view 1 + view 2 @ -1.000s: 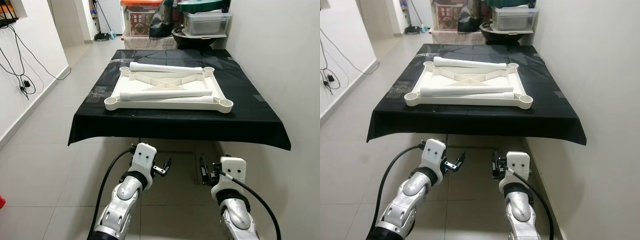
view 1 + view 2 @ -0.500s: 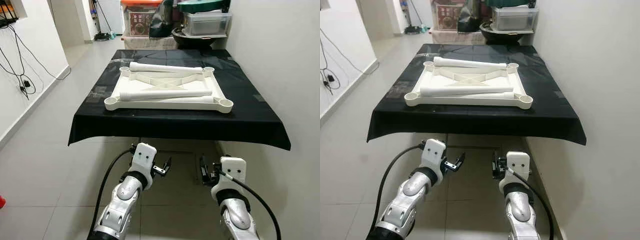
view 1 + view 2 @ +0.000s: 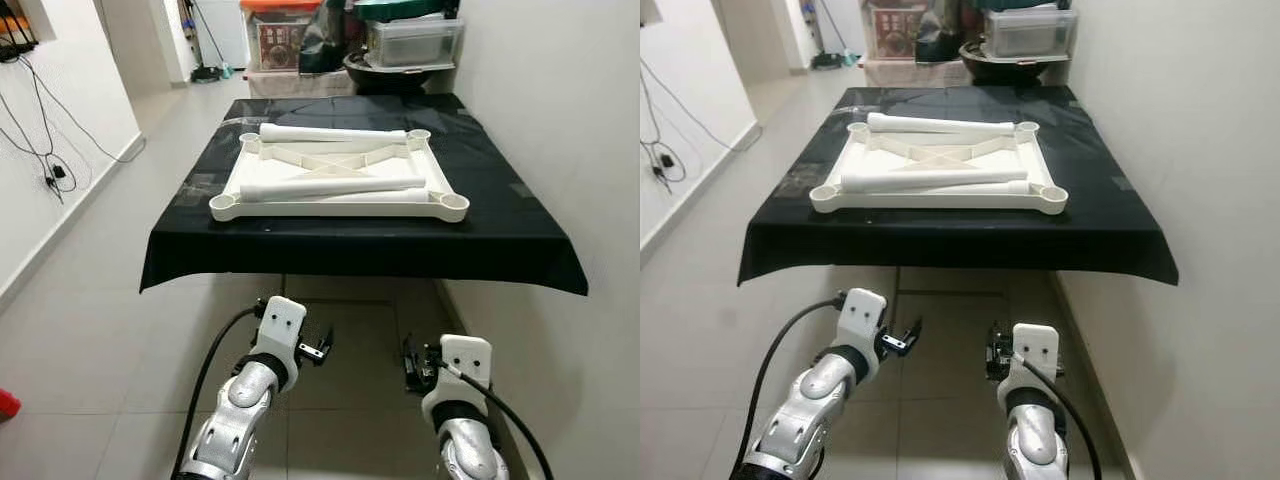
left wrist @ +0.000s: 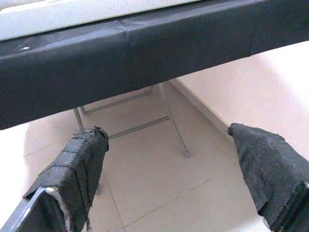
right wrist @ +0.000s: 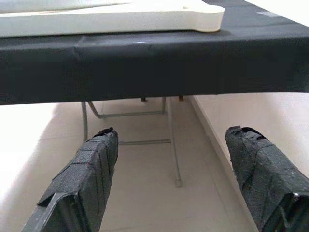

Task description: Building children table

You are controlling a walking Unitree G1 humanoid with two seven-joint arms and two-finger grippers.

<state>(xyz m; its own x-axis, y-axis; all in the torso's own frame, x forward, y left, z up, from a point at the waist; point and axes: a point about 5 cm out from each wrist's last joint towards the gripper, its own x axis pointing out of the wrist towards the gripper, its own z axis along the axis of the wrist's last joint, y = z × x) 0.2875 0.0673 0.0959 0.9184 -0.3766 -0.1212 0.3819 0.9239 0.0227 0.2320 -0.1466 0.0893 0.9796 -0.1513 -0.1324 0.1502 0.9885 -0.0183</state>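
Observation:
A white children's table top (image 3: pixel 437 189) lies upside down on a table draped in black cloth (image 3: pixel 350 245). Three white legs rest on it: one along the far edge (image 3: pixel 333 133), one across the middle (image 3: pixel 330 187), one along the near edge (image 3: pixel 360 197). Round sockets sit at the corners, such as the near right socket (image 3: pixel 453 203). My left gripper (image 3: pixel 318 347) and right gripper (image 3: pixel 409 362) hang low in front of the table, below its edge, both open and holding nothing. In the right wrist view the near corner of the table top (image 5: pixel 205 12) shows above the cloth edge.
White walls run close on the right (image 3: pixel 560 110) and left (image 3: pixel 60 90). Storage boxes (image 3: pixel 410 45) and bags stand behind the table. Cables (image 3: pixel 45 165) hang on the left wall. The table's metal legs (image 5: pixel 171 140) stand on the tiled floor under the cloth.
The view has hardly changed. Both arms have dropped slightly lower in the picture; the grippers stay open.

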